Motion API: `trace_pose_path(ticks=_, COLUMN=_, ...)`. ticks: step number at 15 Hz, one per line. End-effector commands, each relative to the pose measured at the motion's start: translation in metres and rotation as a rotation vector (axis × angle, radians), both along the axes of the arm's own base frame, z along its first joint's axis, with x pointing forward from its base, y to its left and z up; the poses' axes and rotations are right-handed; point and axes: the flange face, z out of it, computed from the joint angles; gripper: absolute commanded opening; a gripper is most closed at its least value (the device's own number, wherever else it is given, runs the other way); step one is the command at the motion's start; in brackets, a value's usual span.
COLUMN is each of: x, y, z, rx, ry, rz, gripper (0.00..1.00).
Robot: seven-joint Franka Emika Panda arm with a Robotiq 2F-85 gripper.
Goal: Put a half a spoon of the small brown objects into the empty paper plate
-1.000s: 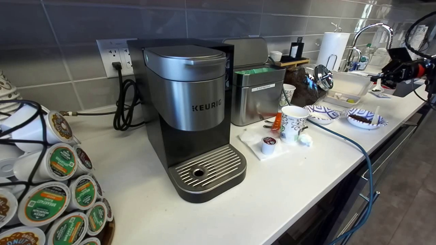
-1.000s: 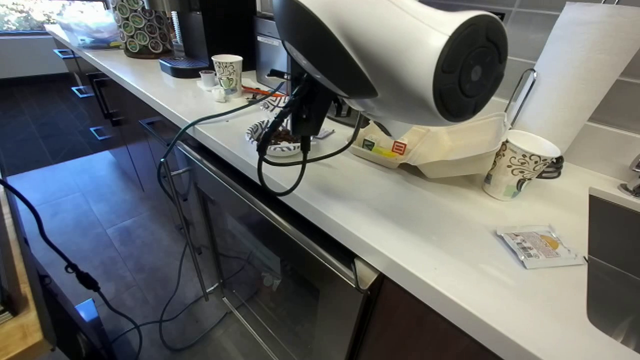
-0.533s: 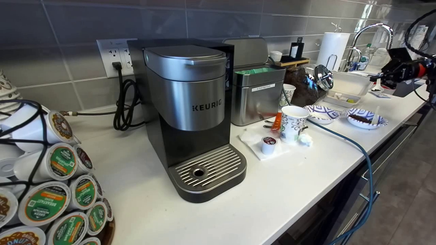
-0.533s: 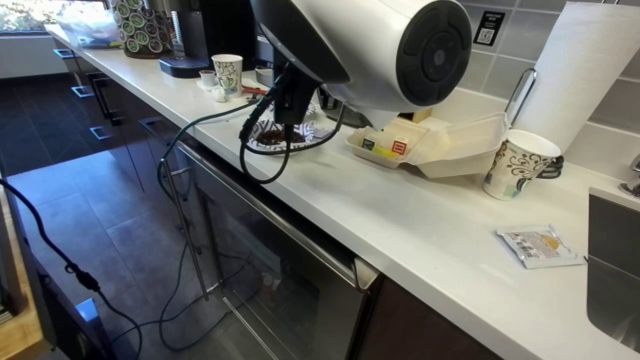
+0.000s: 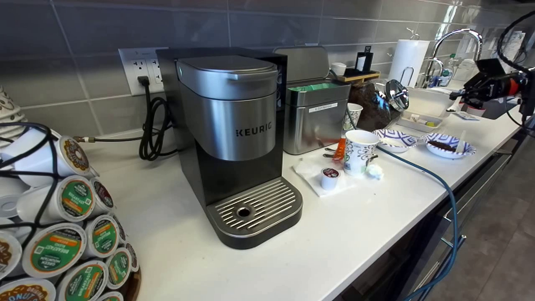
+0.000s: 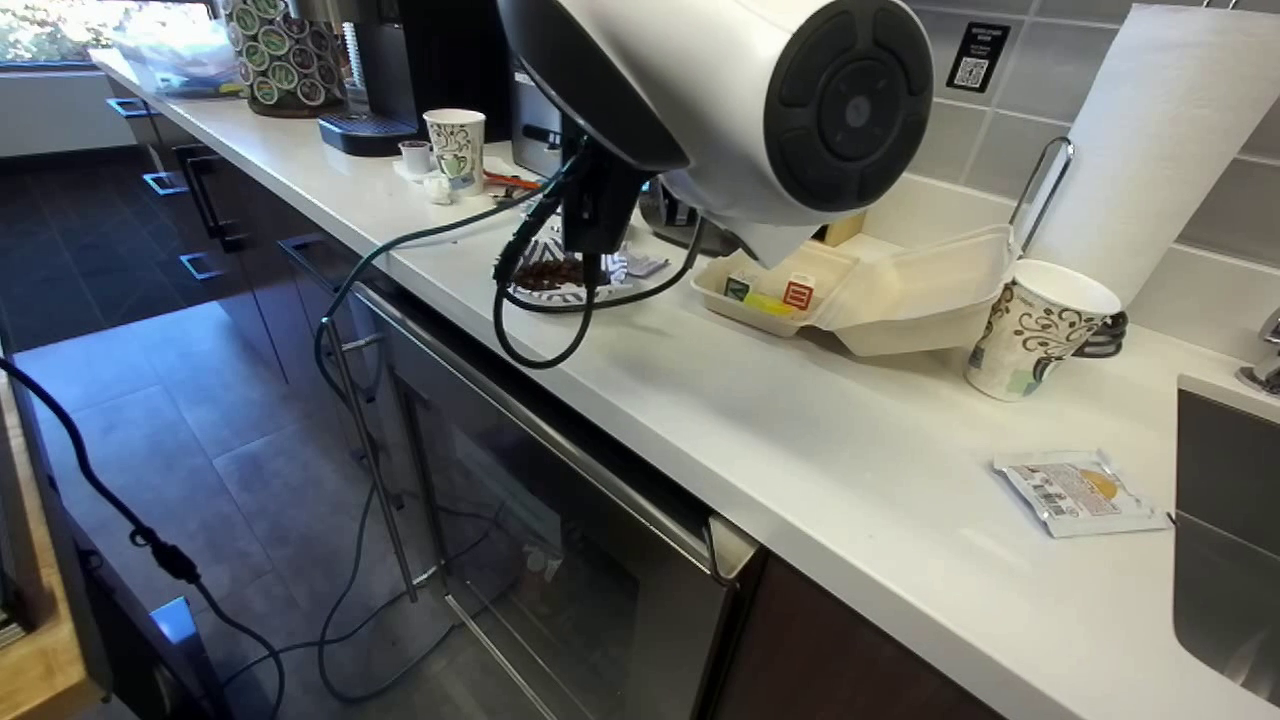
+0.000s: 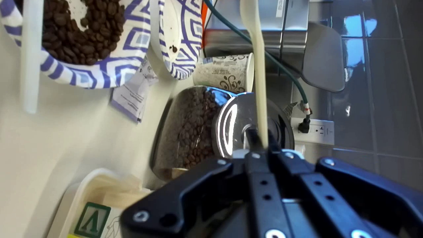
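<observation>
My gripper (image 7: pixel 263 139) is shut on a pale spoon handle (image 7: pixel 260 72) that runs up out of the wrist view; its bowl is out of that view. The gripper (image 5: pixel 456 95) also shows at the right of an exterior view, raised above the counter. Brown coffee beans (image 7: pixel 84 46) lie in a blue-patterned paper plate (image 7: pixel 135 36), with a white utensil handle (image 7: pixel 31 59) across its rim. The beans also show in both exterior views (image 5: pixel 442 146) (image 6: pixel 550 275). Beside it is the second patterned plate (image 7: pixel 188 41), holding only a few dark bits; it shows in an exterior view (image 5: pixel 395 144).
A tilted bean jar (image 7: pixel 188 132) with a chrome lid lies behind the plates, near a paper cup (image 7: pixel 224 72) and metal bin (image 5: pixel 315 113). An open takeout container (image 6: pixel 900 310) stands nearby. A blue cable (image 5: pixel 443 184) crosses the counter.
In an exterior view the arm has moved left and slightly up, uncovering a black wall sign. The gripper tip has shifted slightly left with the held spoon. The plates have not moved.
</observation>
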Motion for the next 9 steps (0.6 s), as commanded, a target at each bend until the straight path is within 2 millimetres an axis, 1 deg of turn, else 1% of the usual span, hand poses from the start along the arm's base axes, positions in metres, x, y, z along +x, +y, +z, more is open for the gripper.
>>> trace_pose_path(ticks=1, x=0.001, y=0.015, z=0.005, rx=-0.017, ry=-0.026, rz=-0.059, gripper=0.01)
trace_pose_path(ticks=3, x=0.004, y=0.029, z=0.009, rx=-0.024, ry=-0.037, rz=-0.032, gripper=0.01)
trace_pose_path(ticks=4, x=0.004, y=0.045, z=0.01, rx=-0.03, ry=-0.041, rz=-0.008, gripper=0.01)
trace_pose_path(ticks=5, x=0.005, y=0.055, z=0.012, rx=-0.036, ry=-0.049, rz=0.01, gripper=0.01)
trace_pose_path(ticks=9, x=0.013, y=0.085, z=0.014, rx=-0.061, ry=-0.075, rz=0.014, gripper=0.01)
